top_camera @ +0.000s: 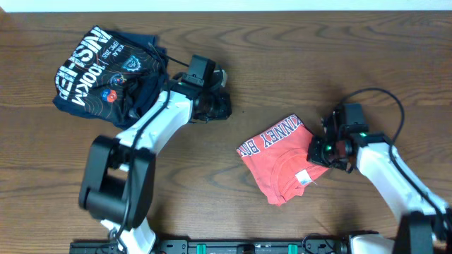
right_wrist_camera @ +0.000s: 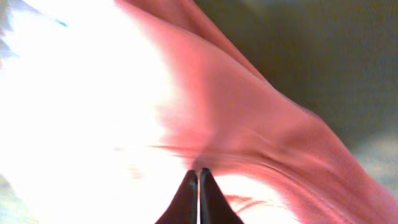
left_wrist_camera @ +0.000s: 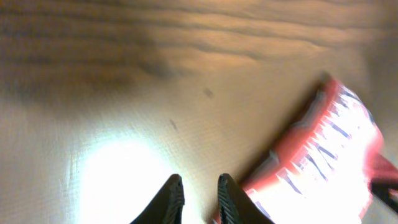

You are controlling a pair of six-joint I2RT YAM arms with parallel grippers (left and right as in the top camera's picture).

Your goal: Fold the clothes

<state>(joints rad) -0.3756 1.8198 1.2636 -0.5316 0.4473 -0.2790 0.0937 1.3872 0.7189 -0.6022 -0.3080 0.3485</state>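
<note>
Overhead: the crumpled orange-red cotton T-shirt lies mid-right on the wood-grain table; the right gripper sits at its right edge. Left wrist: the left gripper is slightly parted and empty; lettering blurred. Right wrist: jaws pinched together on creased, glare-washed cloth.

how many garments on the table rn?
2. Red T-shirt right of centre, crumpled, its right edge at the right gripper. Navy shirt in the top-left corner, folded. Another could hide beneath either; can't tell.
</note>
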